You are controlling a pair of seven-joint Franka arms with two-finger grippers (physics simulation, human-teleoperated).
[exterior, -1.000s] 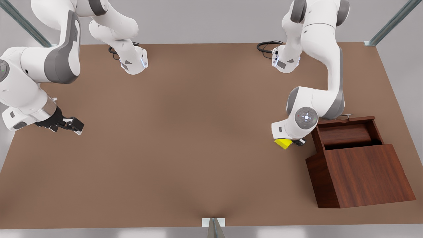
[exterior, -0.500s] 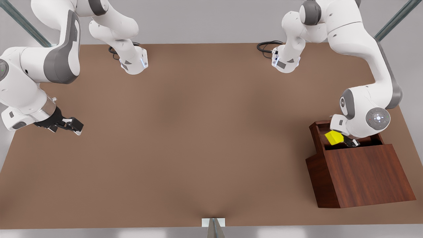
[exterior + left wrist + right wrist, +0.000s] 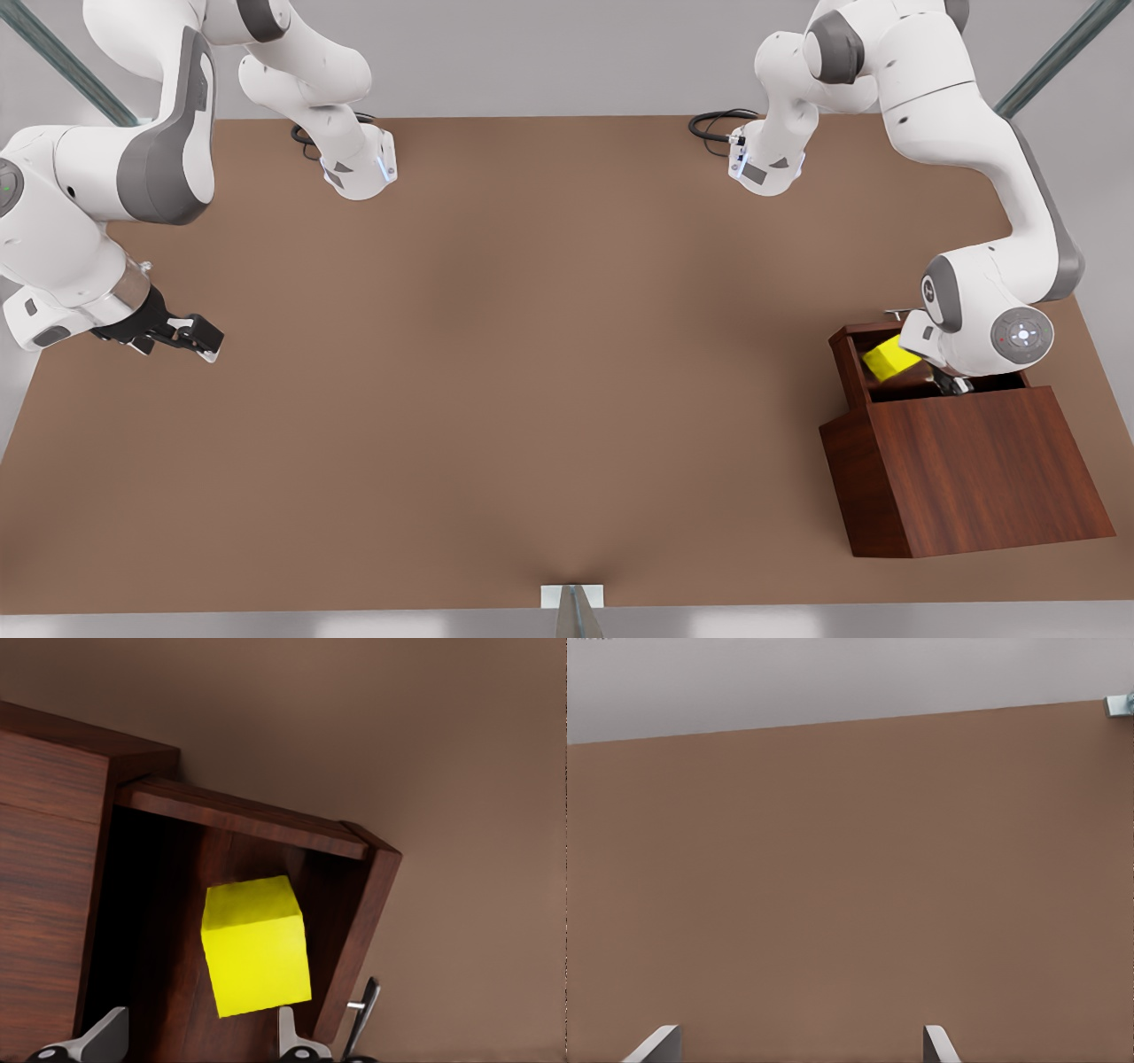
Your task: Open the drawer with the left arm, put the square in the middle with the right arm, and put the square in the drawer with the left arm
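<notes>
Since half a second ago: square [image 3: 889, 359] out of the left gripper [image 3: 950, 384] and lower in the drawer [image 3: 852, 354], shifted toward the drawer's upper-left corner in the front view. Left gripper fingers [image 3: 104, 1035] spread apart in the left wrist view, nothing clamped, cube clear of both tips. Reads as release done, last step of the task looks essentially complete; only retreat of the arm left, by judgement.

Square [image 3: 255, 944]: bright yellow cube, plain faces, tilted, sitting inside the open tray between dark wood walls, near the silver handle [image 3: 364, 1017]. Cannot tell if fully settled flat.

Right gripper [image 3: 182, 336] waiting at far left of the front view, over bare tabletop [image 3: 496, 354]; fingers [image 3: 656, 1045] apart, holding nothing.
</notes>
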